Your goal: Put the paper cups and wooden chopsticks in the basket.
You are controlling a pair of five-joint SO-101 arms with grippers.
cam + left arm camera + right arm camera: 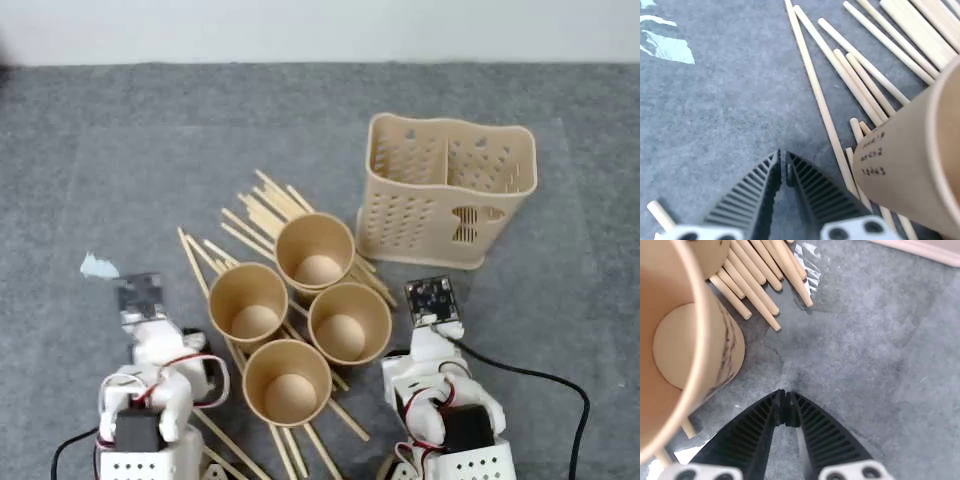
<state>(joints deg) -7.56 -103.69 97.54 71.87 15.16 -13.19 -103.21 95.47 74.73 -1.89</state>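
Note:
Several brown paper cups stand upright in a cluster mid-table: one at the back (pixel 316 250), one on the left (pixel 248 300), one on the right (pixel 349 322) and one in front (pixel 287 382). Wooden chopsticks (pixel 265 212) lie scattered under and around them. The beige perforated basket (pixel 447 190) stands upright at the back right. My left gripper (pixel 782 162) is shut over bare mat, with chopsticks (pixel 812 85) and a cup (pixel 920 160) beside it. My right gripper (pixel 786 402) is shut, empty, next to a cup (pixel 675 345) and chopstick ends (pixel 760 287).
The grey mat (pixel 560 330) covers the table. A scrap of light film (pixel 98 266) (pixel 667 47) lies at the left, also seen from the left wrist. A black cable (pixel 540 385) runs from the right arm. Open mat lies to the right of the cups.

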